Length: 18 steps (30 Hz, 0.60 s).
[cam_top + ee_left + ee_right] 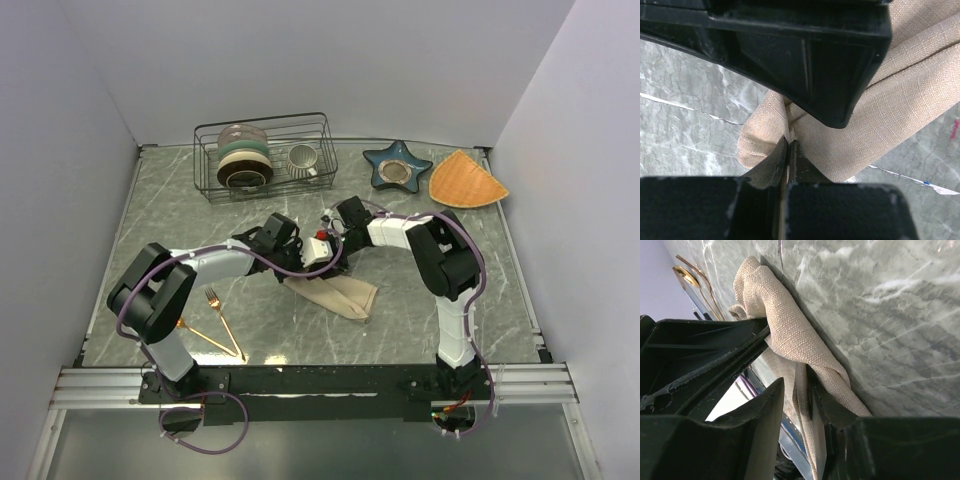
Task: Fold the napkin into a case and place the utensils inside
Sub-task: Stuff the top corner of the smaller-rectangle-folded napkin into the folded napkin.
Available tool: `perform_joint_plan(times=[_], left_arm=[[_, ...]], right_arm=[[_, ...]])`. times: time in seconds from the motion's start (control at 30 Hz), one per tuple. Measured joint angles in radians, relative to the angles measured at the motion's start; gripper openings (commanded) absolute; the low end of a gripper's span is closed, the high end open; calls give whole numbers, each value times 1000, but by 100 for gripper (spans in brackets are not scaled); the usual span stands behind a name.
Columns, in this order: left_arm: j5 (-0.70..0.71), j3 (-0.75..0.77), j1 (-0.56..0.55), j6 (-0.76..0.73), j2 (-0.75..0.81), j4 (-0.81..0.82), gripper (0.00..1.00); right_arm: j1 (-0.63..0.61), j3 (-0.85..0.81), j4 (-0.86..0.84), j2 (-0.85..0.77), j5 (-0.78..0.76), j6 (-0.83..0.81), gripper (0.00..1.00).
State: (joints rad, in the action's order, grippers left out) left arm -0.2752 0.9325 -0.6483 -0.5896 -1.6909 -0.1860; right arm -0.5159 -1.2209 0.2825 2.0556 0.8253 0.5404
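Observation:
The beige napkin [337, 295] lies bunched at mid-table, its upper-left end lifted where both arms meet. My left gripper [788, 142] is shut on a fold of the napkin [875, 110]. My right gripper [797, 382] stands open. A strip of the napkin [790, 335] hangs between its jaws, against the right-hand finger, with a gap to the other finger. The gold fork [222, 318] and gold spoon [205, 338] lie crossed on the table near the left arm's base. No folded case shows.
A wire dish rack [265, 155] with bowls and a mug stands at the back. A blue star-shaped dish [397, 165] and an orange wedge mat [466, 180] lie at the back right. White walls enclose the marble table [450, 330].

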Motion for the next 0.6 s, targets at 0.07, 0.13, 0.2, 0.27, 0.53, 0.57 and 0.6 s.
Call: perform_joint_plan(times=[0.07,0.13,0.2,0.27,0.53,0.57,0.6], left_arm=[[-2,5,2,3,-4,-5,1],[-7,7,3,3,-5,-6,1],[-10,7,5,3,-6,-6,2],[-14,8,6,3,-6,-8,5],[-61,10,33,9,-6,-10,26],[-68,10,35,10,-6,-10,28],[-72,10,37,11,-6,-10,28]], right_arm=[[-3,0,0,0,2,-2,33],[-5,0,1,0,1,-7,19],[-7,4,2,0,-6,-13,0],[-10,4,13,0,-26,-18,0],[11,4,20,-13,-60,-14,0],[16,4,19,-13,-62,-14,0],[19,4,18,-13,-64,-13,0]])
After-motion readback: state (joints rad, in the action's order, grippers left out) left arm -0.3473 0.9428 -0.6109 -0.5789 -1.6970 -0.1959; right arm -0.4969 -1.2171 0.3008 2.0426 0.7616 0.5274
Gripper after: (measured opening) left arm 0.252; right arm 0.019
